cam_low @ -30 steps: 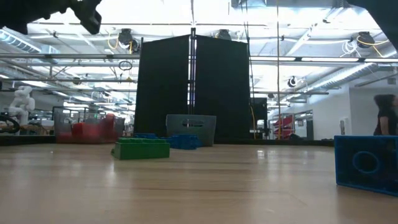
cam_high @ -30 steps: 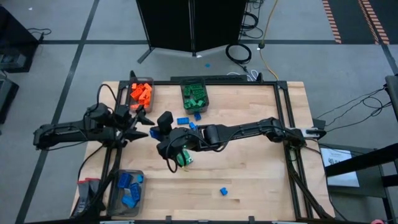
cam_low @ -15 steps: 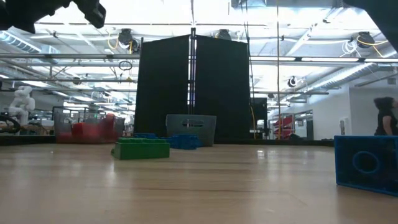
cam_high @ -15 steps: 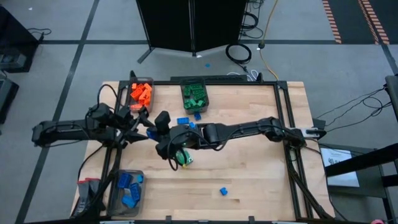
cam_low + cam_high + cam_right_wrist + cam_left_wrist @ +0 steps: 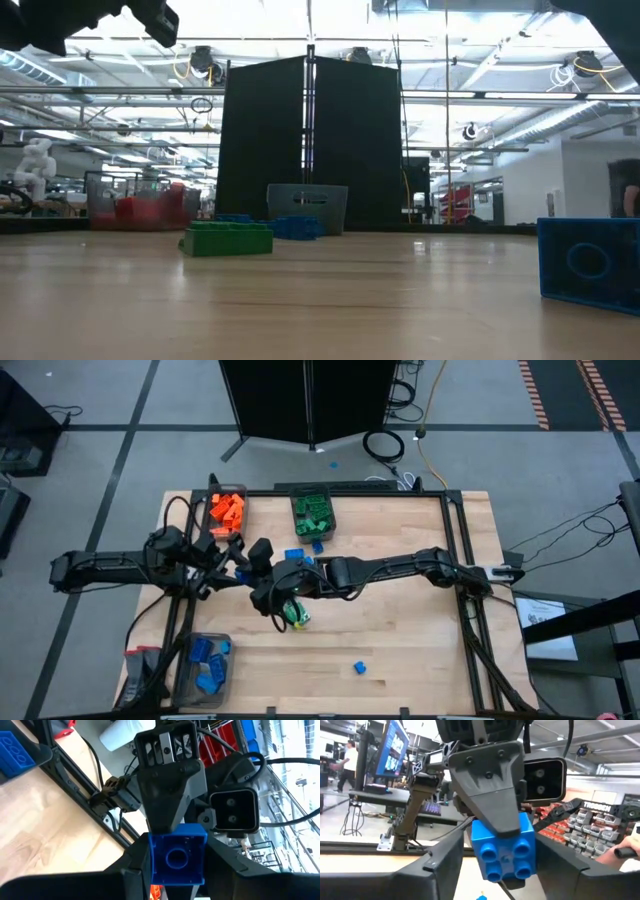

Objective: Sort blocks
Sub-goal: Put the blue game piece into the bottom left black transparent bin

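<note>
Since a second ago: left arm has slid toward the right gripper [image 5: 258, 565], meeting it above the surface [image 5: 400, 620], mid-left, between the orange bin [image 5: 227, 510] and blue bin [image 5: 203, 665].

Item: blue block [image 5: 503, 851], one, held aloft. Both wrist views show it pinched by the right gripper's fingers while nested between the left's, so a handover; left gripper [image 5: 235, 563] closing on it, right gripper clamped.

Handling, judged: left should seat squarely on flat faces before right lets go.

Loose blocks: green one [image 5: 296, 616] just below the meeting point; blue one [image 5: 359, 667] farther off.
</note>
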You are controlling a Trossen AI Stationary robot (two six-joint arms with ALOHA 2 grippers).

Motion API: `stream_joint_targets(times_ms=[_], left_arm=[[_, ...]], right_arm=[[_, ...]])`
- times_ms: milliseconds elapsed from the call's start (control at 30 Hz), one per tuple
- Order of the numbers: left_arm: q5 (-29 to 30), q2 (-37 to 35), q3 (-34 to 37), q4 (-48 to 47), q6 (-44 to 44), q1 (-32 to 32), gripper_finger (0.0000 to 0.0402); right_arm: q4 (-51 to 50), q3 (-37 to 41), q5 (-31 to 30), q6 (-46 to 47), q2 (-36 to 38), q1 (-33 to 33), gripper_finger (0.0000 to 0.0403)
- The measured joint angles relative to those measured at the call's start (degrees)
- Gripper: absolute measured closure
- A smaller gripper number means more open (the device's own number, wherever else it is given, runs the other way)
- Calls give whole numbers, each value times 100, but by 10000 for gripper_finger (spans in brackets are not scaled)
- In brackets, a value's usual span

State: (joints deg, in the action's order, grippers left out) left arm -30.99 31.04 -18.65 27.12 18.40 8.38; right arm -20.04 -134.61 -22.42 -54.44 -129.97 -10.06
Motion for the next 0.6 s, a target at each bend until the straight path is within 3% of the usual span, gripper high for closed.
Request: stream_joint_targets(times_ms=[300, 533, 600], left_arm=[[-13, 14, 0, 170, 31, 0, 266], [8, 16, 0, 110, 119, 0, 270], [90, 16, 0, -3, 87, 3, 271]], right_arm=[[-36, 0, 7, -101, 0, 2, 292], [-183, -2, 13, -60, 0, 4, 292], [-278, -2, -101, -50, 0, -27, 270]])
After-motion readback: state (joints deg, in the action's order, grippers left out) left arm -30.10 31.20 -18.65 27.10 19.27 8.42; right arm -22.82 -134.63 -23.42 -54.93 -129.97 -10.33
